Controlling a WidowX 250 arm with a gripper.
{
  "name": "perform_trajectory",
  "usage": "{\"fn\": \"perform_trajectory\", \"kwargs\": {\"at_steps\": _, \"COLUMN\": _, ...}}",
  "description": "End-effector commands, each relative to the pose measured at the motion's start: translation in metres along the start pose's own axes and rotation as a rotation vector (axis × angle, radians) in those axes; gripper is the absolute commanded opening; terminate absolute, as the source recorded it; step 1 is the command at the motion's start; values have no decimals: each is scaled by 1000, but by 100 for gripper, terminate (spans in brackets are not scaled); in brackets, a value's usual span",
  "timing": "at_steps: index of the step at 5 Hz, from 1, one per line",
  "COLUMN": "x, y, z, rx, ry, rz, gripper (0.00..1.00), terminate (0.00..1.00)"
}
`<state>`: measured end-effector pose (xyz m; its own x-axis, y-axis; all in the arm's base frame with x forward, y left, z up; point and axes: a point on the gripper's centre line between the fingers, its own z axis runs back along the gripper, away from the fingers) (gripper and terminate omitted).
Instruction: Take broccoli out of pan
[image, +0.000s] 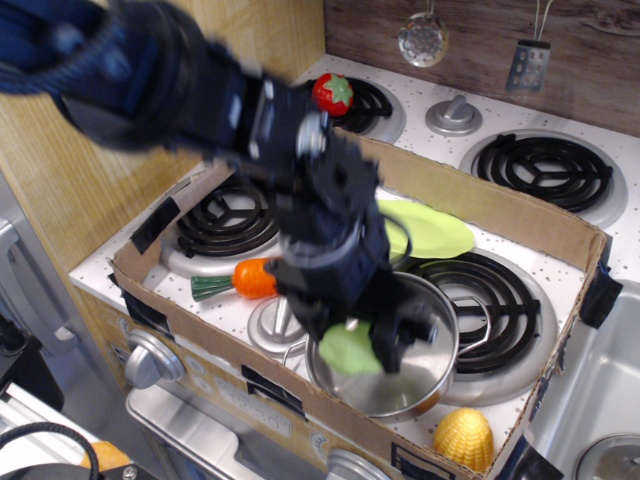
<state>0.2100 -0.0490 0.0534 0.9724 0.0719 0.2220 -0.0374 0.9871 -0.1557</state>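
Pale green broccoli (349, 349) caught between the dark fingers of the black gripper (372, 343), jaws closed on it, lifted clear of the floor of the pan (430, 385) and hanging over the vessel's inside, a little left of centre. Arm blurred by motion, reaching in from upper left across the toy stove (520, 85). Stainless-steel pan sitting to the left of the front right burner (505, 300) inside a low cardboard box wall (490, 205), its shiny base bare and in plain sight. Orange carrot (245, 279) lying on its side to the left of the pan, just beside the front knob (272, 322). Lime-green plate (435, 232) behind the pan, partly hidden by the arm. Yellow corn (463, 437) at the front corner of the box, near the pan. Red strawberry (333, 93) resting on the rear left burner, well apart.
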Motion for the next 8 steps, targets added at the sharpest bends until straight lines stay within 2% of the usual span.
{"fn": "perform_trajectory", "kwargs": {"at_steps": 1, "x": 56, "y": 8, "z": 72, "rx": 70, "ry": 46, "rz": -25, "gripper": 0, "terminate": 0}}
{"fn": "perform_trajectory", "kwargs": {"at_steps": 2, "x": 80, "y": 45, "z": 71, "rx": 134, "ry": -56, "rz": -197, "gripper": 0, "terminate": 0}}
{"fn": "perform_trajectory", "kwargs": {"at_steps": 3, "x": 96, "y": 81, "z": 53, "rx": 168, "ry": -106, "rz": -298, "gripper": 0, "terminate": 0}}
{"fn": "perform_trajectory", "kwargs": {"at_steps": 4, "x": 103, "y": 105, "z": 38, "rx": 194, "ry": -98, "rz": -320, "gripper": 0, "terminate": 0}}
{"fn": "perform_trajectory", "kwargs": {"at_steps": 5, "x": 112, "y": 126, "z": 25, "rx": 211, "ry": -117, "rz": -374, "gripper": 0, "terminate": 0}}
{"fn": "perform_trajectory", "kwargs": {"at_steps": 6, "x": 116, "y": 137, "z": 13, "rx": 180, "ry": -126, "rz": -390, "gripper": 0, "terminate": 0}}
{"fn": "perform_trajectory", "kwargs": {"at_steps": 7, "x": 112, "y": 147, "z": -4, "rx": 148, "ry": -159, "rz": -403, "gripper": 0, "terminate": 0}}
{"fn": "perform_trajectory", "kwargs": {"at_steps": 8, "x": 111, "y": 145, "z": -2, "rx": 135, "ry": -133, "rz": -419, "gripper": 100, "terminate": 0}}
